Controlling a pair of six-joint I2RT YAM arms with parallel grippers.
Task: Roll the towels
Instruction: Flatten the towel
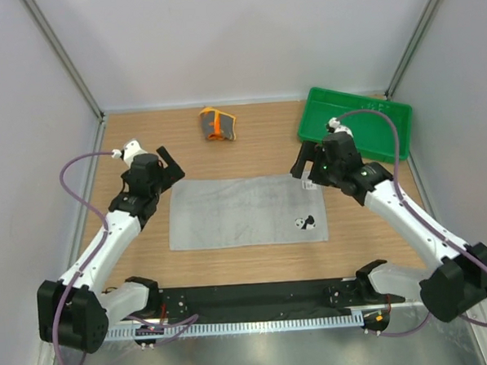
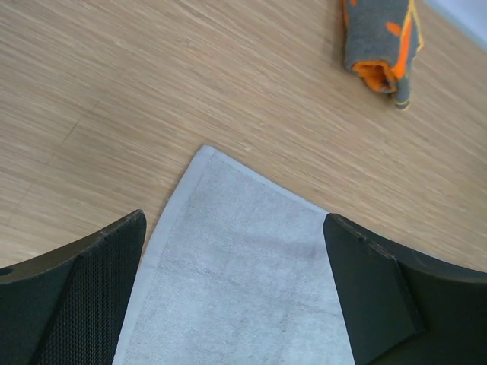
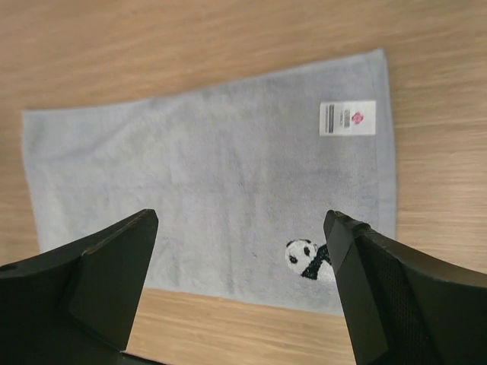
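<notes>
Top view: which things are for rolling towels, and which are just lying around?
For the job:
grey towel, spread flat
orange towel, already bundled up

Just lying about:
green tray, far right corner

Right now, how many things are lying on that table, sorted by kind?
Towels: 2 (flat grey towel, rolled orange and grey towel)
Trays: 1 (green tray)
Total: 3

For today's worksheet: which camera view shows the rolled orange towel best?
Left wrist view: the orange towel is close, its grey backing clear. The top view shows it small; the right wrist view misses it.
</notes>
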